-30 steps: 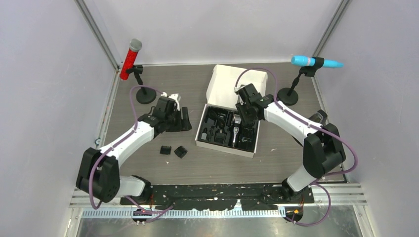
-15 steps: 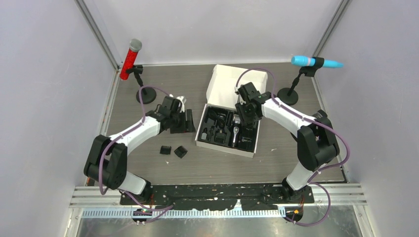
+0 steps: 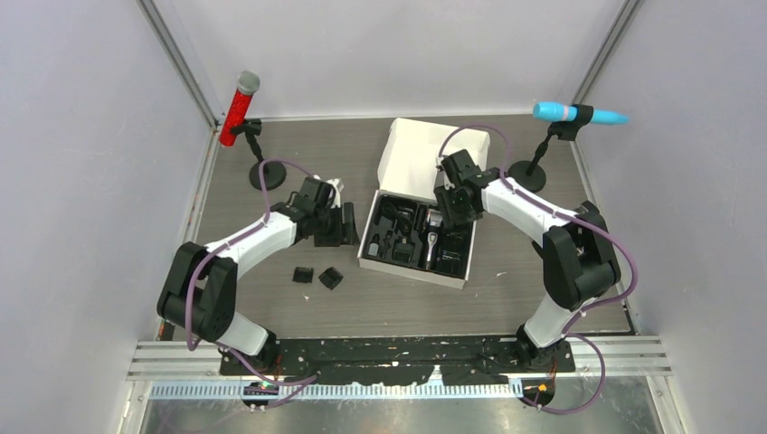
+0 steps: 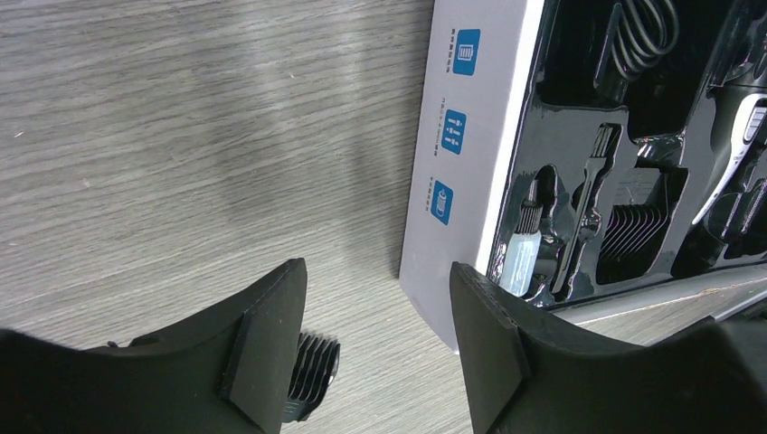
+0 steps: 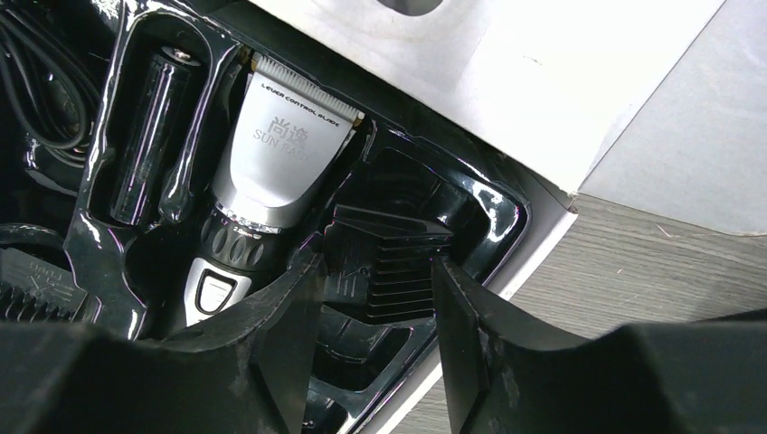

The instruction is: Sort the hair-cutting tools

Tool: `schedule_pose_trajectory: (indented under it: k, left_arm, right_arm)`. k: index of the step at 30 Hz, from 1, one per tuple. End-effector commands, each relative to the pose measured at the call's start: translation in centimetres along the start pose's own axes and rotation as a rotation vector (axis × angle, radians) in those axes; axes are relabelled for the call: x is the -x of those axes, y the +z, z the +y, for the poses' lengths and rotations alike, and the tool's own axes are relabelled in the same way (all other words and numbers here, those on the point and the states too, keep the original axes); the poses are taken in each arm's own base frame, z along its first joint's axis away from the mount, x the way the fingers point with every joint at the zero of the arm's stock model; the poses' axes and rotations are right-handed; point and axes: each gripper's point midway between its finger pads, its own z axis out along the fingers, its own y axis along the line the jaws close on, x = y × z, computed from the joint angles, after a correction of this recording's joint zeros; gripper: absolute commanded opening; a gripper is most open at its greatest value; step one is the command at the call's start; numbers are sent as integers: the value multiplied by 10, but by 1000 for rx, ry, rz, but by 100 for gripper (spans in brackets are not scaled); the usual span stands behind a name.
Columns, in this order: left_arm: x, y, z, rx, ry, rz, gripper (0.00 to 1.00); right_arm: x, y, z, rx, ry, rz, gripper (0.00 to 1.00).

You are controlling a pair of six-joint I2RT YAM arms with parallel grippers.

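The black-and-silver clipper [image 5: 271,167] lies flat in its tray [image 5: 496,190] slot, with a ribbed black comb attachment [image 5: 395,271] just beside it. A second comb [image 3: 304,275] and third comb [image 3: 331,278] lie loose on the table [image 3: 506,298].

Left arm [image 3: 262,237] has swung nearer the box [image 3: 411,273].

Top external: high, behind the arm bases, tilted down; whole table [image 3: 506,289] in frame, seen from afar. Left wrist: low, close; looks past the left gripper [image 4: 375,276] across the tabletop at the white box [image 4: 457,172] side wall and black tray [image 4: 565,99]. Right wrist: closest; looks past the right gripper [image 5: 375,267] down into the tray at the clipper [image 5: 276,163]. Box and tray appear in all three views.
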Motion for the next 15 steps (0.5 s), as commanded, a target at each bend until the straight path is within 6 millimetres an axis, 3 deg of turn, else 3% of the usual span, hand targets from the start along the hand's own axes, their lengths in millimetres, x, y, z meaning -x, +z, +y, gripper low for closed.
schedule_pose_trajectory:
  k: [1,9,15]
  left_arm:
    - [11,-1,-18,-63,-2,-20,61]
    - [10,-1,-20,-73,-7,-18,61]
    - [10,-2,-20,-75,-9,-22,60]
  right_arm:
    - [-6,0,-2,1,32,4,55]
    - [-7,0,-4,-15,54,-5,64]
    - [-14,5,-4,-15,60,10,66]
